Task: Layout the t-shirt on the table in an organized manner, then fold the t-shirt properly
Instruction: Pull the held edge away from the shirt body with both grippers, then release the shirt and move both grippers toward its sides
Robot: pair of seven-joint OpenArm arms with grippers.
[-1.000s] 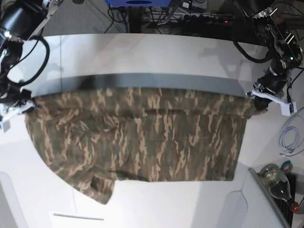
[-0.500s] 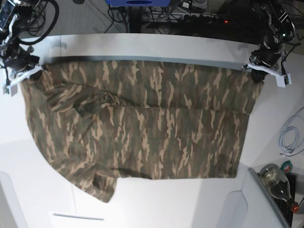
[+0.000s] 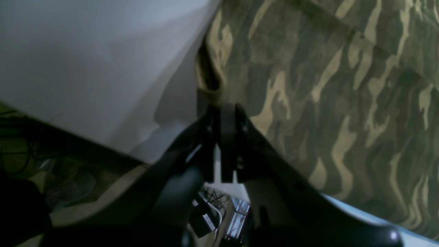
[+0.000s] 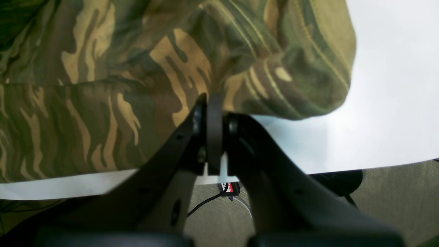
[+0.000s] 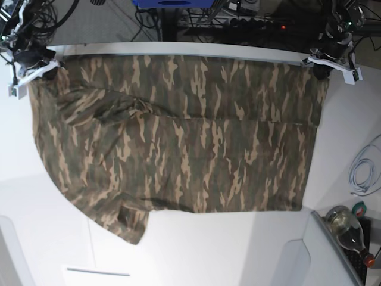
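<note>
The left end effector (image 3: 226, 113) is pinching the t-shirt (image 5: 178, 137) at its far corner, jaws pressed together on the cloth's edge. The right end effector (image 4: 212, 103) is likewise clamping the opposite far corner, where a stitched hem is bunching into a rounded fold just beside the jaws. In the base view the two end effectors are holding these corners at the far edge of the white surface (image 5: 196, 250), well apart, and the camouflage cloth is stretching between them and lying spread toward the near side. One sleeve is trailing at the near corner below the right arm's side, and a wrinkled patch is showing near that arm. On the left arm's side, a coiled white cable (image 5: 364, 173) is lying on the white surface, and a glass bottle (image 5: 348, 229) is resting beside the surface's near corner.
</note>
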